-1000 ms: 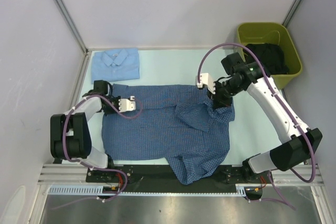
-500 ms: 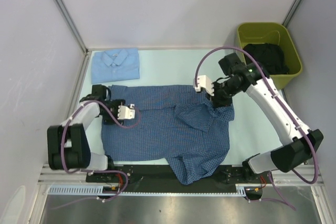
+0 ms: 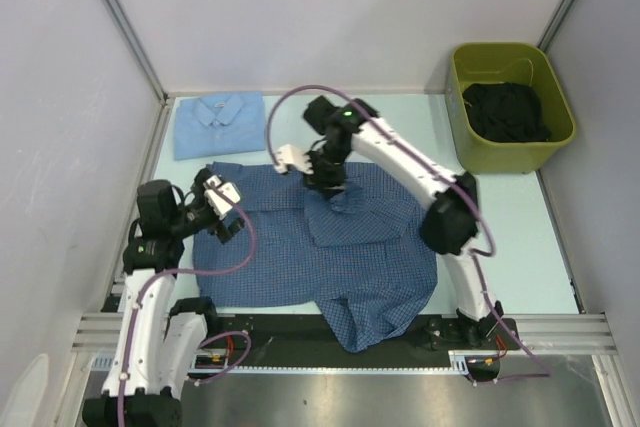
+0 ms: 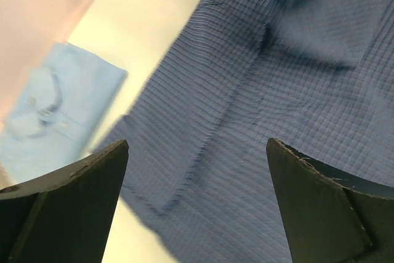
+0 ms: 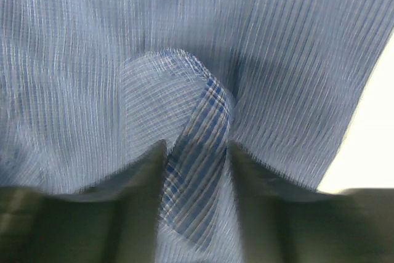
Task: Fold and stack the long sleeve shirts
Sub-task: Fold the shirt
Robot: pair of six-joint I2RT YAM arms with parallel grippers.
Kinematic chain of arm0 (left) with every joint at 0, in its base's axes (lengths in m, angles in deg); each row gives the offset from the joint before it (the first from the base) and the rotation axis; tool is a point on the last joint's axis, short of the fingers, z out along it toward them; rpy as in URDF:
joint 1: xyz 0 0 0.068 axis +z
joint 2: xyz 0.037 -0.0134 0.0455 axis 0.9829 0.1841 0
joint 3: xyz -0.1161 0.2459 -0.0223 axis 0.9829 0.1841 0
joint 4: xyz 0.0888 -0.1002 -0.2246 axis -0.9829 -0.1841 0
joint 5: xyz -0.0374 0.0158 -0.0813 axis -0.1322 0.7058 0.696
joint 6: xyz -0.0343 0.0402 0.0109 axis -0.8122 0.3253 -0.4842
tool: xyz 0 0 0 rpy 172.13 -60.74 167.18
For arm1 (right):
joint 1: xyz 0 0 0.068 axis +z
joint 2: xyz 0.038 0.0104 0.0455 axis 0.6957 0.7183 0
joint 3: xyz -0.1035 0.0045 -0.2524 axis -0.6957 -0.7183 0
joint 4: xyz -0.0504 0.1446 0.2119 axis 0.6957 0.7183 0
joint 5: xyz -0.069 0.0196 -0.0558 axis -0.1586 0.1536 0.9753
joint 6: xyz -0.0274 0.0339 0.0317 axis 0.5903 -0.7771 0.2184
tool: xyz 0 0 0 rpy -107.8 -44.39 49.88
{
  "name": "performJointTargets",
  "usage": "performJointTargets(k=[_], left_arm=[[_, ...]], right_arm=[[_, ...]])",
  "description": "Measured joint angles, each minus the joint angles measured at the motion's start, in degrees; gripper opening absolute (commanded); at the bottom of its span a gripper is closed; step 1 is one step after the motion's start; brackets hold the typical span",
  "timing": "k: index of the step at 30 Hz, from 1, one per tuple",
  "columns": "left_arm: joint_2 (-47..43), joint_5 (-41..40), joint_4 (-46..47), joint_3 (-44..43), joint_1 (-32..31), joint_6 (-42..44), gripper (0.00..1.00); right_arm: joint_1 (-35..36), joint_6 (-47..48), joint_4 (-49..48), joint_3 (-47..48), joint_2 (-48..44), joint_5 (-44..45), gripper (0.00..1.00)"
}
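Checked shirt [image 3: 330, 257]: spread flat in the middle, 1 flap folded over at its far side.
Pale shirt [image 3: 220, 125]: folded, far left corner, near the Checked shirt.
Left gripper [image 3: 225, 212]: fingers spread wide, empty, over the Checked shirt's left edge.
Right gripper [image 3: 328, 185]: a checked fold sits between its 2 fingers [image 5: 144, 177]; too blurred to tell whether they grip it.

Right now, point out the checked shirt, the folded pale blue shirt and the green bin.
checked shirt [image 3: 300, 262], top view, spread body.
folded pale blue shirt [image 3: 220, 127], top view, front panel.
green bin [image 3: 500, 157], top view, near wall.
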Motion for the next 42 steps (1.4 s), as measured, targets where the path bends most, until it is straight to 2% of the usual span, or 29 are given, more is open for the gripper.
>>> performJointTargets(k=[1,4,6,10,15,18,24,31,33,37,42], left_arm=[[-1.7,0.1,1.1,1.6,0.0,-3.7,0.99],[-4.0,0.1,1.5,4.9,0.0,-9.9,0.99],[-3.2,0.4,1.2,5.7,0.0,-11.7,0.99],[2.6,1.6,1.6,5.6,-1.6,-13.0,0.99],[14.6,-6.4,6.6,4.2,-15.7,-14.8,1.0],[20.4,-10.4,10.7,2.3,-20.4,-15.1,0.99],[35.7,-12.9,10.4,-11.5,-21.4,-11.9,0.99],[50.9,-11.8,3.6,-28.8,-21.7,-5.7,0.99],[57.5,-11.8,0.8,-35.6,-21.8,-3.3,0.95],[63.8,-11.7,-2.6,-42.0,-22.0,-1.4,0.8],[72.1,-10.0,-7.5,-50.6,-22.3,1.0,0.77]], right_arm=[[1.2,-1.0,0.2,4.8,4.0,-0.5,0.98],[3.5,-4.9,-1.7,15.1,12.1,-3.8,1.0],[3.5,-7.6,-1.9,15.1,12.5,-6.8,1.0],[-2.8,-14.4,-2.1,3.7,5.6,-14.6,1.0],[-20.9,-21.8,-6.5,-14.5,-6.5,-21.7,0.91],[-28.2,-23.8,-7.9,-21.4,-10.4,-23.4,0.83],[-30.1,-25.0,-10.6,-33.1,-13.4,-25.7,0.74],[-30.0,-25.1,-13.7,-37.3,-13.5,-25.9,0.62],[-30.0,-25.5,-14.8,-38.4,-13.5,-25.9,0.6],[-30.0,-26.4,-16.6,-40.4,-13.6,-26.0,0.59],[-30.0,-27.3,-17.7,-41.9,-13.6,-25.9,0.59]])
